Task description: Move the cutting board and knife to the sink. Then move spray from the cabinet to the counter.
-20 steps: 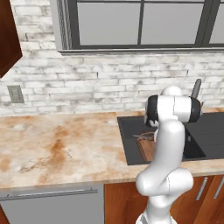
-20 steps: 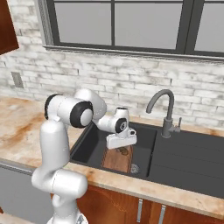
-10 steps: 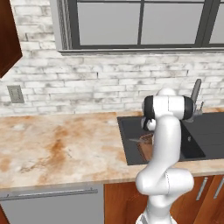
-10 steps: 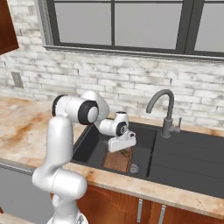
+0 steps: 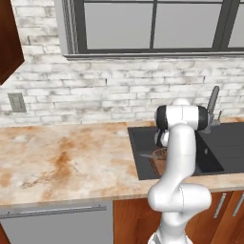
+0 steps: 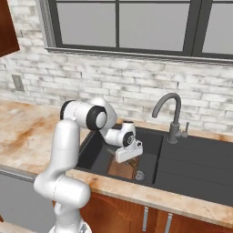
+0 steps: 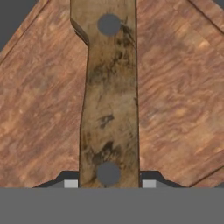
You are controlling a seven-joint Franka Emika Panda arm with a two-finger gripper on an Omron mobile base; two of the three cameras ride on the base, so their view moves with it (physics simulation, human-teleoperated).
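My gripper [image 6: 129,154] is down inside the sink [image 6: 182,164], shut on the knife. In the hand view the knife's worn wooden handle [image 7: 109,96] with two rivets runs between my fingertips [image 7: 70,183]. Right under it lies the cutting board [image 7: 39,113], flat on the sink floor [image 5: 143,138] and partly hidden by my arm [image 5: 159,166]. The knife's blade [image 5: 148,154] pokes out left of the arm, just above the board [image 6: 122,169]. A corner of the cabinet [image 5: 9,38] hangs at the upper left. The spray is out of view.
The beige blotched counter [image 5: 62,157] stretches left of the sink. The curved faucet [image 6: 170,113] stands behind the basin, to the right of my gripper. A brick wall and a window close off the back. A wall socket [image 5: 17,102] sits at the left.
The arm has folded in and the gripper has come lower into the sink with the knife, closer to the board. The grip has stayed the same.
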